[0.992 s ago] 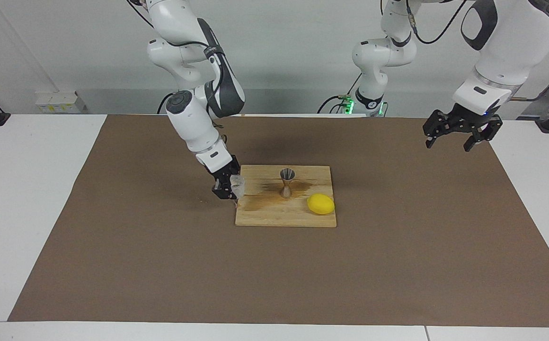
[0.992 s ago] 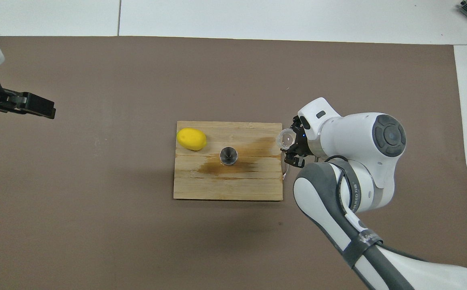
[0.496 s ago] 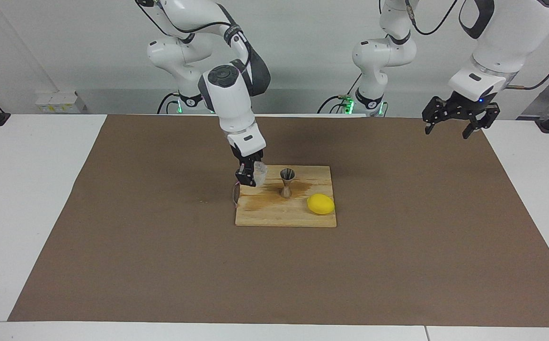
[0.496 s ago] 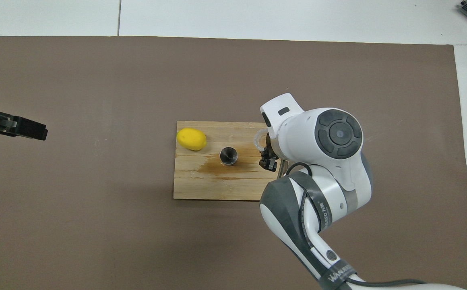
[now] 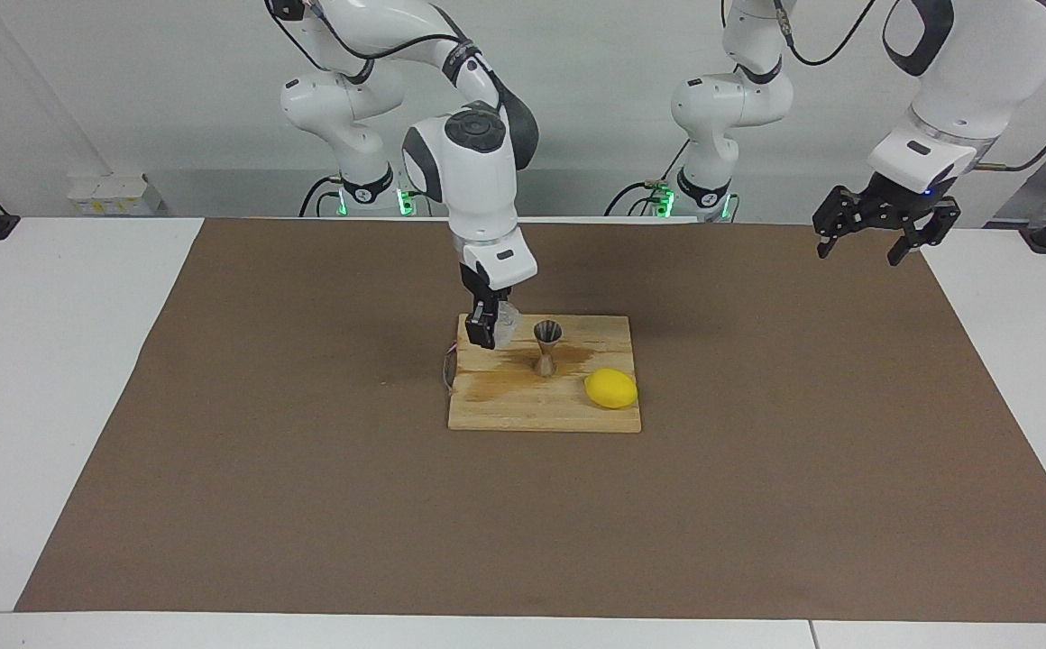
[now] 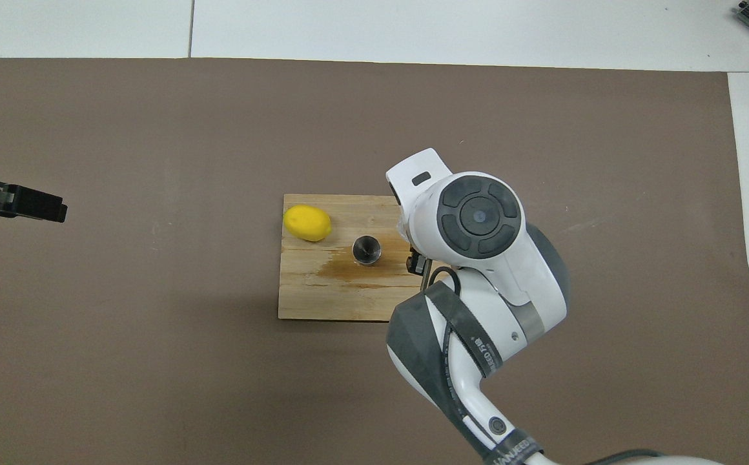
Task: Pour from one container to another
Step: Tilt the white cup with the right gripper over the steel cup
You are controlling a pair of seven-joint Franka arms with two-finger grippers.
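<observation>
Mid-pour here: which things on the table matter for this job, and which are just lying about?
In the job:
cup, held by the right gripper over the board
jigger, upright on the board

Lying about:
lemon
board, stained
left gripper, waiting open over the mat

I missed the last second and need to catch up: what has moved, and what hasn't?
The right gripper, shut on the cup, carried it from the board's edge toward the jigger. The left gripper shifted slightly sideways. Jigger and lemon stayed put.
</observation>
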